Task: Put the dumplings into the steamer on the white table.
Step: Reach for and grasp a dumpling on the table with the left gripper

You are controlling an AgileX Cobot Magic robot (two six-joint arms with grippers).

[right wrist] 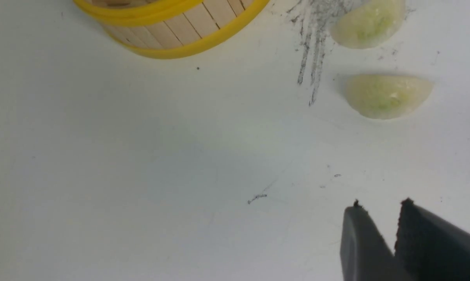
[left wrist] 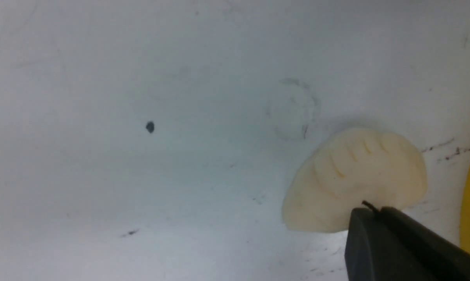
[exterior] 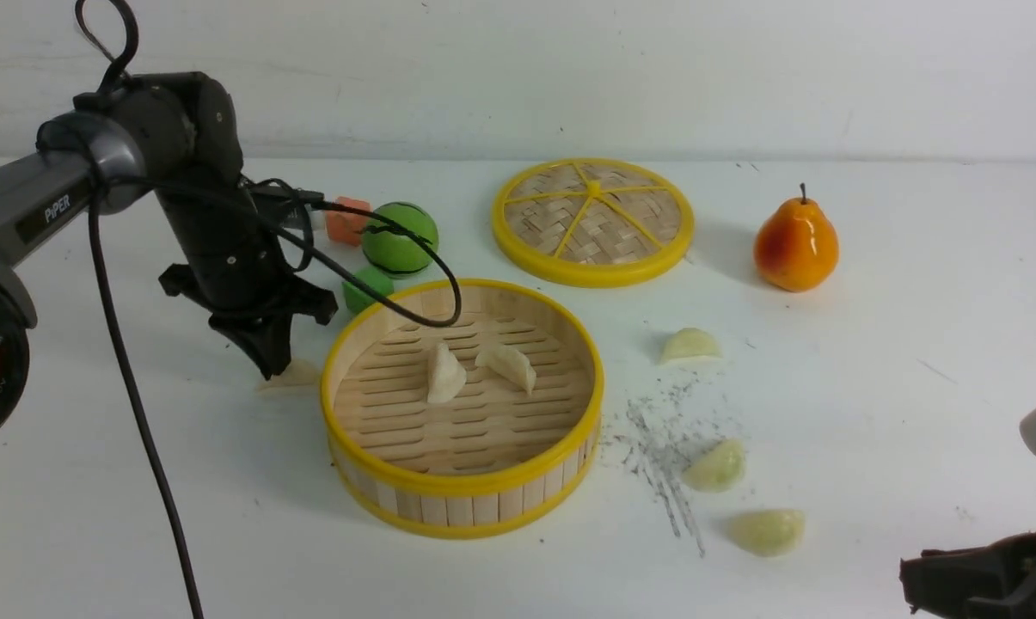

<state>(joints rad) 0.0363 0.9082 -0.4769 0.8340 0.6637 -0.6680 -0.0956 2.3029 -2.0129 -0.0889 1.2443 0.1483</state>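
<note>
The left tool [exterior: 270, 365] points down at a cream dumpling [exterior: 294, 376] lying on the worktop [exterior: 139, 516] just left of the steamer [exterior: 462, 507]. From the front you can't make out the tips, and the dumpling is half hidden behind them. The left wrist view shows it properly. The jaws are pressed together with no gap, right at the dumpling's edge. I can't tell if a bit of that edge is pinched between them. A sliver of the steamer's yellow rim shows close by in that view too.

Only the front view looks inside the steamer, where two cream dumplings [exterior: 444, 374] [exterior: 509, 365] sit side by side on the slatted floor. It's also the only one with all three green dumplings [exterior: 691, 345] [exterior: 717, 465] [exterior: 767, 530], loose on the worktop to the steamer's right. The right wrist view catches just two of them, next to grey scuff marks [right wrist: 313, 58].

The right tool [right wrist: 381, 203] is barely in the front view's corner. Its own camera shows the jaws a narrow gap apart with nothing in them, hanging over bare worktop well apart from those dumplings.

At the back there's a woven lid [exterior: 592, 220], a pear [exterior: 795, 245], a green ball [exterior: 400, 238], a green cube [exterior: 364, 288] and an orange cube [exterior: 347, 220].
</note>
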